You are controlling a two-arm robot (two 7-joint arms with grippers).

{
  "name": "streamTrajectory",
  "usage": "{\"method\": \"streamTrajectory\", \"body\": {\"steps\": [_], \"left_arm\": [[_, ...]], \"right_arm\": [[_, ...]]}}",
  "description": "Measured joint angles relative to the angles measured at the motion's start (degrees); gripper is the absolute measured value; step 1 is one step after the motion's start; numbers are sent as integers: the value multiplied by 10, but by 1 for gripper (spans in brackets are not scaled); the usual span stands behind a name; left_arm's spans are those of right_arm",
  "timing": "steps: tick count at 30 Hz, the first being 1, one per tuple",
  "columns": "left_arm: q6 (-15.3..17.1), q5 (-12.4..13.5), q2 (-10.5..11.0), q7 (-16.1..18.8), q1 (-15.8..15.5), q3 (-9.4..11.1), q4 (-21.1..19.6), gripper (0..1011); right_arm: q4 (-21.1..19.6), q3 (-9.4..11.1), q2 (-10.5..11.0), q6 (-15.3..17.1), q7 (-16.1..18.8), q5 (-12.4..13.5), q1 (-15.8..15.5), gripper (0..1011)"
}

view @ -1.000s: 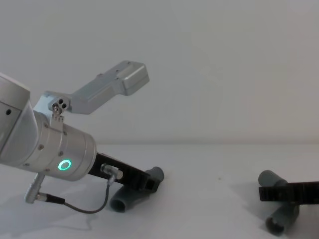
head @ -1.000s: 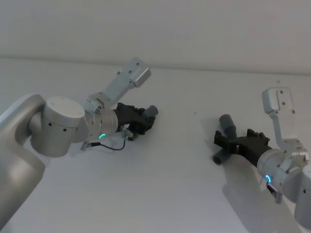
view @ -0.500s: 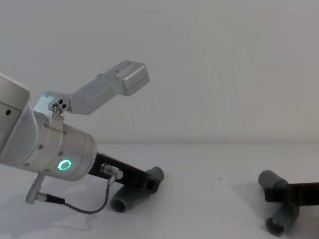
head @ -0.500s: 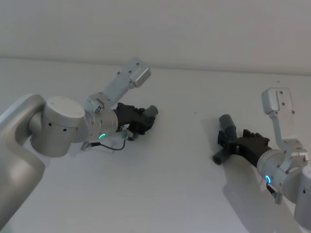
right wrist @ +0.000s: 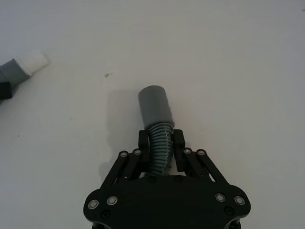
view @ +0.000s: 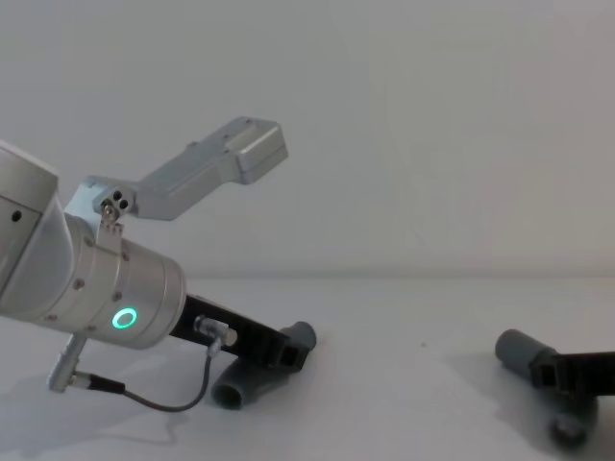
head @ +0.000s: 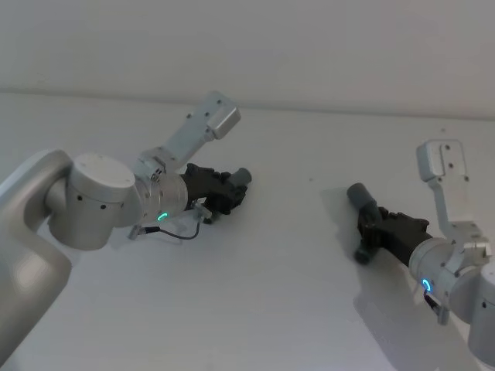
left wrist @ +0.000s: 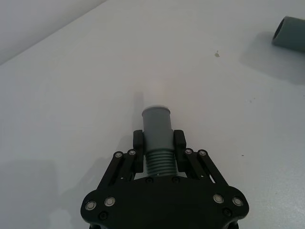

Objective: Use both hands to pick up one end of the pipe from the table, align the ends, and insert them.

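My left gripper (head: 230, 193) is shut on the ribbed middle of the gently curved grey pipe (head: 243, 176); the left wrist view shows its fingers (left wrist: 178, 139) clamping the ribs, and the right wrist view shows its white tip (right wrist: 34, 62). In the chest view this pipe (view: 238, 389) rests low by the table (head: 294, 294). My right gripper (head: 368, 230) is shut on the ribbed bend of the elbow pipe (head: 359, 194), whose round grey end (right wrist: 155, 105) sticks out ahead of the fingers (right wrist: 178, 139). The elbow (view: 517, 348) sits at the chest view's right edge.
A pale wall (head: 309, 46) closes off the far edge of the table. Bare white surface lies between the two pipes and in front of both arms. A thin black cable (view: 183, 403) loops under the left wrist.
The right gripper has stayed in place and closed on the elbow pipe, and the pipe has turned in its grasp. The left gripper and its pipe have stayed still.
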Motion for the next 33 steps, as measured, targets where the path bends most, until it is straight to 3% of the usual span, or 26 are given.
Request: {"method": "streamTrajectory", "body": {"steps": [2,6,21,33], "left_arm": [[0,0,0,0,0,0,0,364],[0,0,0,0,0,0,0,364],[0,0,0,0,0,0,0,364],[0,0,0,0,0,0,0,364]], "right_arm": [[0,0,0,0,0,0,0,269],[0,0,0,0,0,0,0,216],[0,0,2,-1,3,0,1,213],[4,-3,37,-37,62,4,10,213]]}}
